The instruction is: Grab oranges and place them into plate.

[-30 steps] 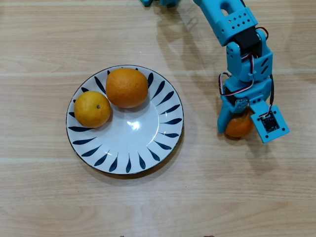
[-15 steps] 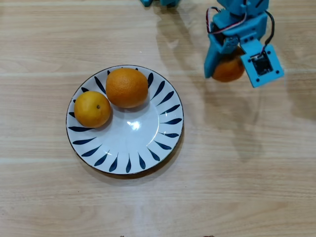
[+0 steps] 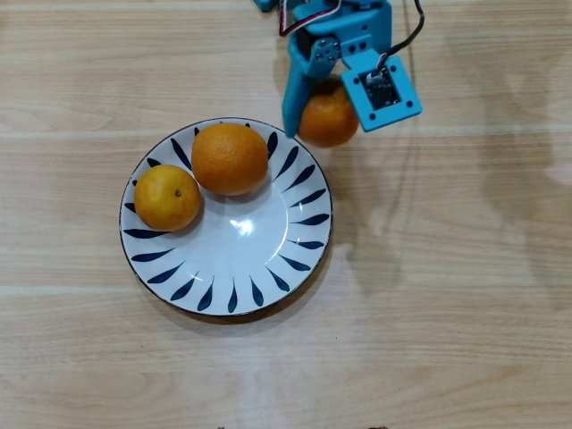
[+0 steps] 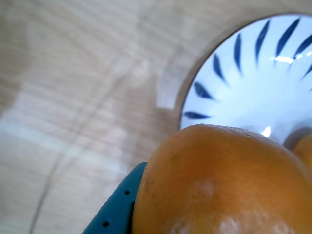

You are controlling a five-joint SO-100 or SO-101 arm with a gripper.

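Gripper [image 3: 323,105] raised, clamped around orange [image 3: 327,118]

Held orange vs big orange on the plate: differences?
The held orange is smaller; the big orange is clearly larger. The held one sits clamped in the gripper, off the plate just past its upper-right rim in the overhead view; the big one rests on the plate, touching a small orange. Both are round with orange skin.

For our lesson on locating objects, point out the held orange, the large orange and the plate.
held orange [image 3: 327,121], overhead view, on its exposed skin below the hand.
large orange [image 3: 230,158], overhead view, on its top centre.
plate [image 3: 255,259], overhead view, on its bare white inside.
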